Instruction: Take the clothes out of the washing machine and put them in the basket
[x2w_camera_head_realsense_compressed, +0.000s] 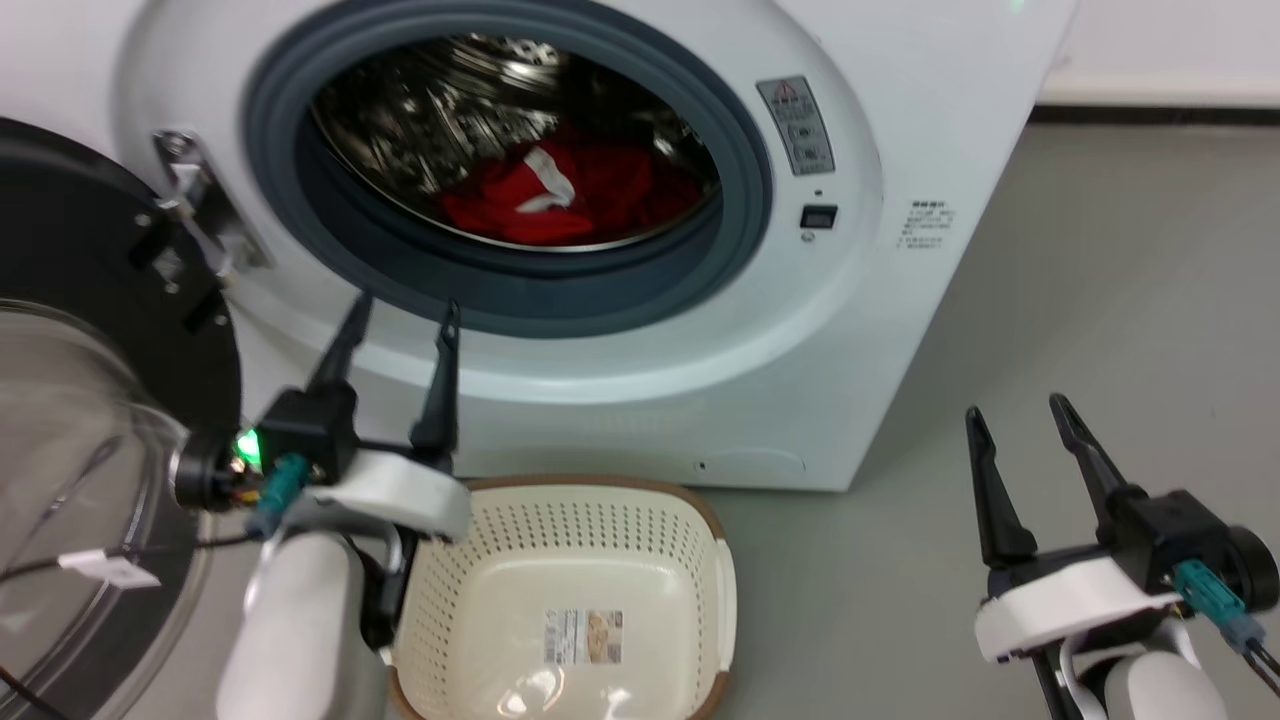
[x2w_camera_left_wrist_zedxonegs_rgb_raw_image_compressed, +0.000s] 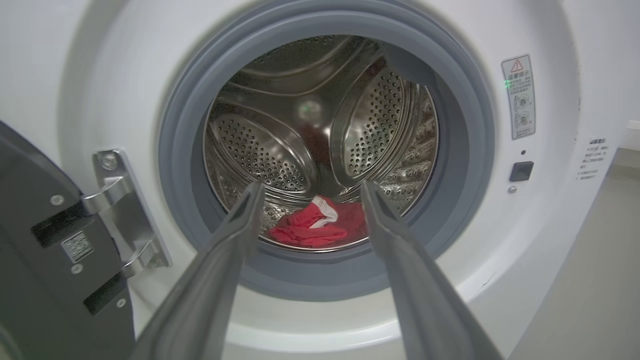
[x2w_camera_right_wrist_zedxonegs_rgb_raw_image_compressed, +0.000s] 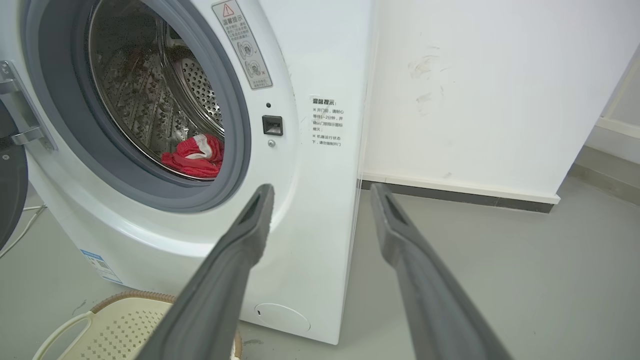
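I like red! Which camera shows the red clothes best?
The head view: the clothes look biggest there, lying in the drum. The left wrist view shows them smaller, between its fingers; the right wrist view, partly behind the rim.

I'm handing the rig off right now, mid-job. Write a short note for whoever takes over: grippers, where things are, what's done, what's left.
Left gripper: jaws open, holding nothing, raised before the washing machine and aimed into the drum.
Right gripper: jaws open, holding nothing, raised well above the floor to the machine's right.
Clothes: red heap at the bottom of the drum.
Basket: on the floor before the machine, no clothes in it.
Done: door is open.
Left: pull the clothes out and drop them into the basket.
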